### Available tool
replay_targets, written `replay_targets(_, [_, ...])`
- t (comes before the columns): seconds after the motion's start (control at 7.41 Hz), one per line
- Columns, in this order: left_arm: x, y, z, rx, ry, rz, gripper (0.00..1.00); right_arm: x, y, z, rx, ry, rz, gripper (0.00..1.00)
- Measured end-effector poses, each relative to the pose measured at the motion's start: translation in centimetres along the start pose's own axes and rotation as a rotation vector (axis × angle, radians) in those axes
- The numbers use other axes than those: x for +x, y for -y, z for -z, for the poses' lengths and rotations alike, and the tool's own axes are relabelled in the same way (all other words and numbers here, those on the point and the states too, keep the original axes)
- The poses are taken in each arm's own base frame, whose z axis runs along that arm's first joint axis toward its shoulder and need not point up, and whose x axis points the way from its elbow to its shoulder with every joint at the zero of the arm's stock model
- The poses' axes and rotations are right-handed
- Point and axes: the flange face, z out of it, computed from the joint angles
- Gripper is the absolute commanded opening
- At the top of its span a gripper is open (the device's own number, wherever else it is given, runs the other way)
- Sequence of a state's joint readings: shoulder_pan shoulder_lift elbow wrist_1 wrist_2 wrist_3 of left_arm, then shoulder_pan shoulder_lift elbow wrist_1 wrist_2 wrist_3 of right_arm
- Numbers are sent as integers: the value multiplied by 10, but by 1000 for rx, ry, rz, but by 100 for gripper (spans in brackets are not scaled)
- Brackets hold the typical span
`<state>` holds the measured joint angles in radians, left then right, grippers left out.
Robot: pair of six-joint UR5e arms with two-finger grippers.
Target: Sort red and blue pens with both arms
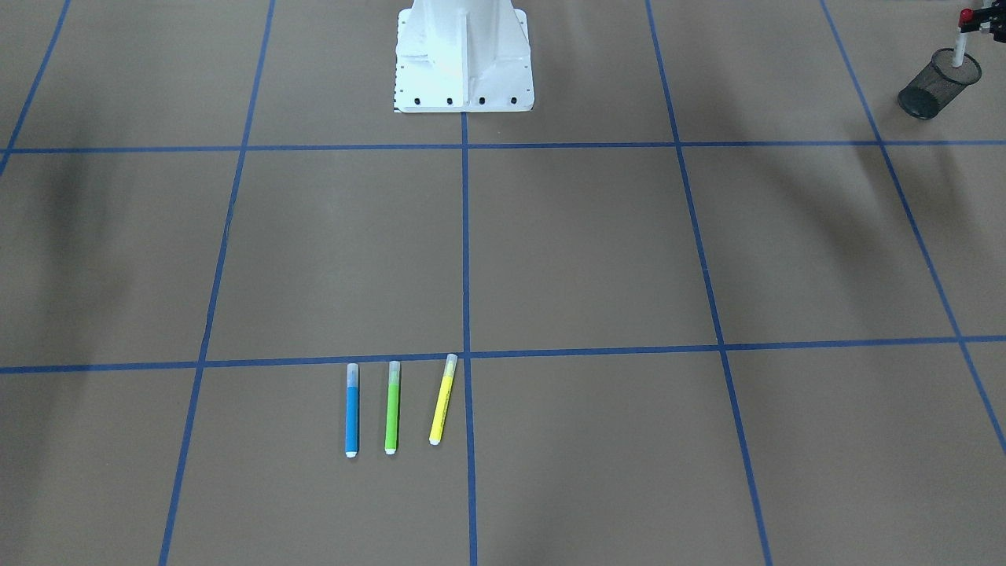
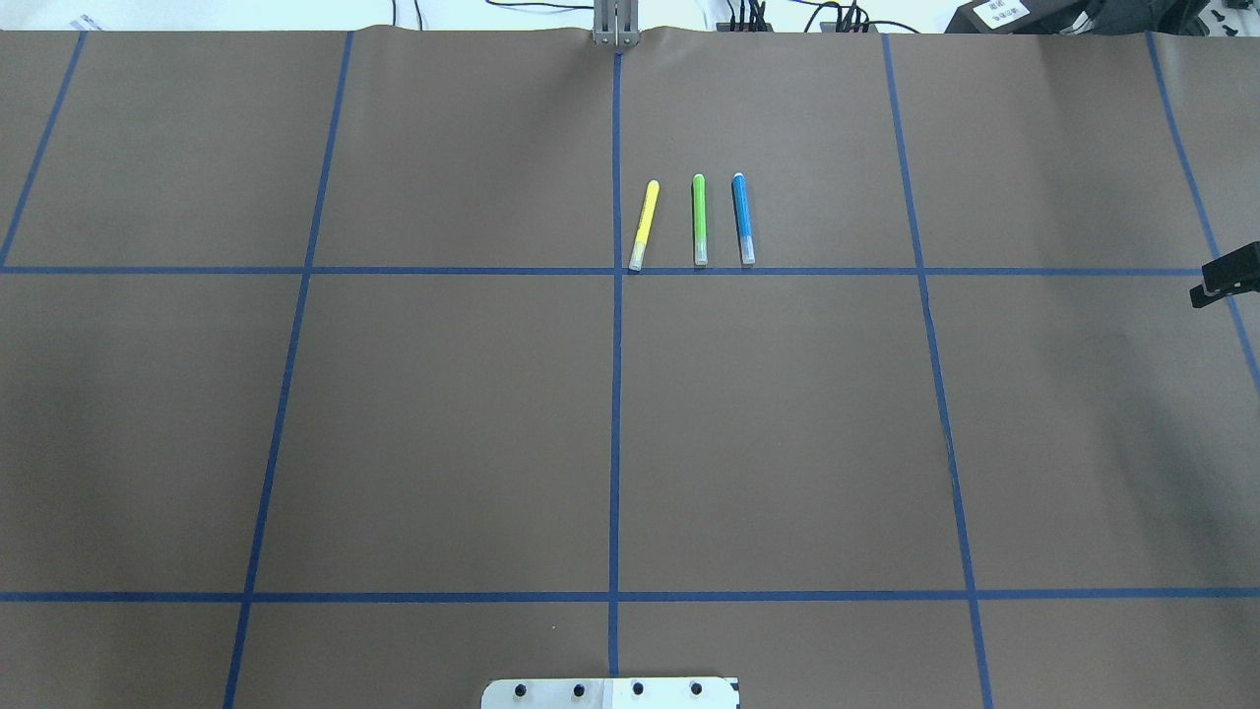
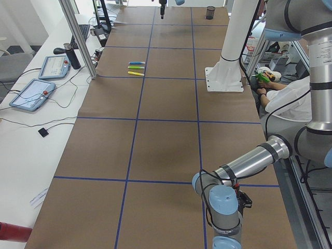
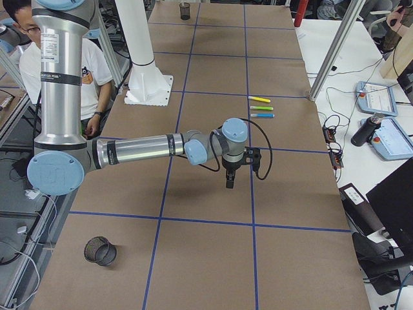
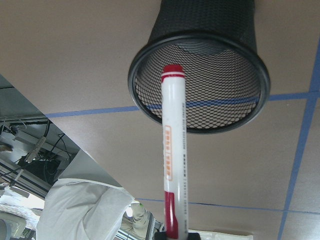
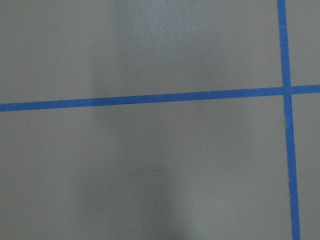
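My left gripper is shut on the red pen, a white barrel with red ends. It holds the pen upright over the mouth of a black mesh cup. In the left wrist view the red pen points down into the mesh cup, with the gripper at the bottom edge. The blue pen lies on the table at the far middle, apart from both grippers. My right gripper hangs over the table's right edge; it is open.
A green marker and a yellow marker lie beside the blue pen. A second mesh cup sits at the right end near the robot. The white pedestal stands mid-table. A seated person is beside the robot.
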<state>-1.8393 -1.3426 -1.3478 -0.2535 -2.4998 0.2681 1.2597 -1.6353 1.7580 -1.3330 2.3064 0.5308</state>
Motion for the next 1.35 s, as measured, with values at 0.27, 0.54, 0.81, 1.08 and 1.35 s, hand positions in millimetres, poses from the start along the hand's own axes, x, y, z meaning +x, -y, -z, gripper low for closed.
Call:
replay_targets(0.27, [-3, 6, -1, -1, -3, 1, 99, 0, 0, 0, 0, 0, 0, 99])
replay_targets(0.54, [-2, 7, -1, 1, -10, 1, 100, 0, 0, 0, 0, 1, 0, 99])
replay_targets(0.81, [12, 3, 7, 17, -18, -18, 100, -1, 0, 1, 0, 4, -2, 99])
replay_targets(1.08, [32, -2, 20, 51, -20, -61, 100, -3, 0, 2, 1, 9, -31, 99])
replay_targets(1.35, [77, -21, 48, 112, -7, -149, 100, -6, 0, 2, 0, 12, -45, 99])
